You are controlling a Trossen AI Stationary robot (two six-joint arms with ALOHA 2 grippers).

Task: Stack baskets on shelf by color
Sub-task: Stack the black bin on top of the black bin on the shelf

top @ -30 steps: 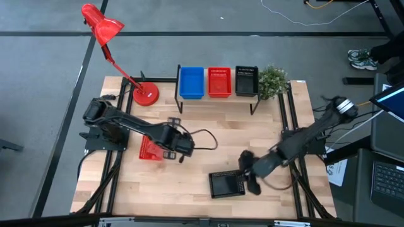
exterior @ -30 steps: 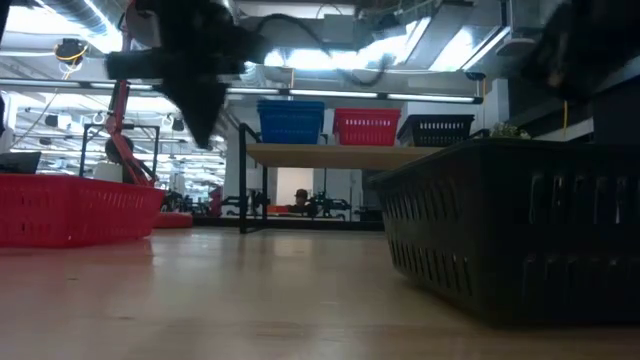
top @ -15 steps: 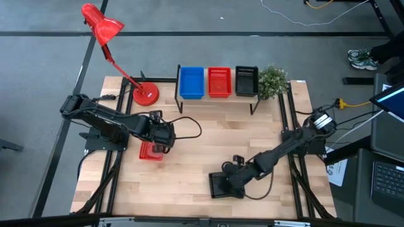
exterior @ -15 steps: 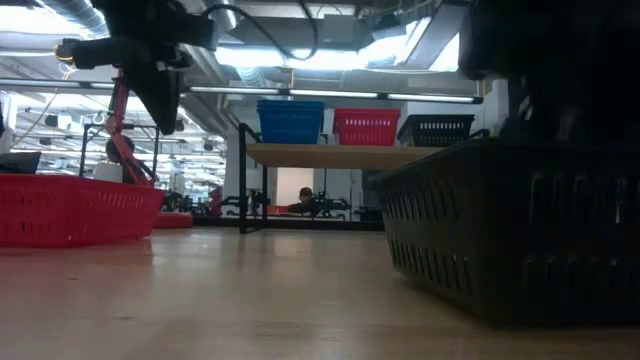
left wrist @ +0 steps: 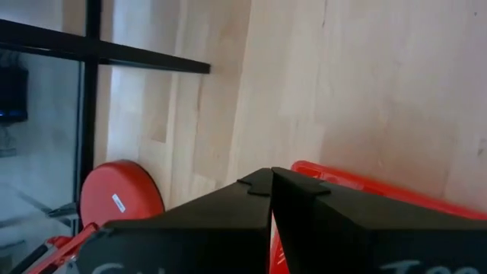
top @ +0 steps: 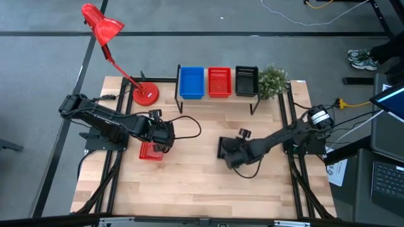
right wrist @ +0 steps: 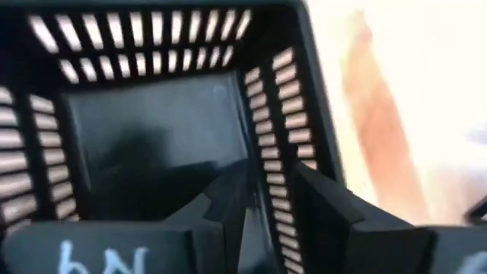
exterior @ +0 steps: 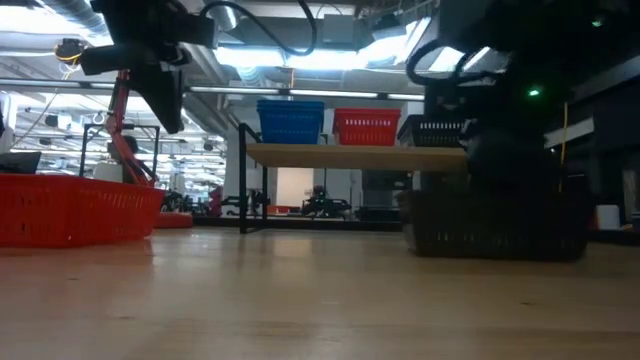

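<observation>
Here the right gripper [right wrist: 262,199] fingers clamp a black basket [right wrist: 163,114] wall (slotted mesh); left gripper [left wrist: 271,190] fingers closed.

red desk lamp [top: 107,38] | small green plant [top: 273,80] | sneakers [top: 362,58]

Three baskets [top: 218,82] sit side by side on the shelf [top: 254,98].

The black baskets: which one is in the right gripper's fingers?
The black basket at mid-table, gripped by its wall by the right gripper. The other black basket sits on the shelf, untouched.
</observation>
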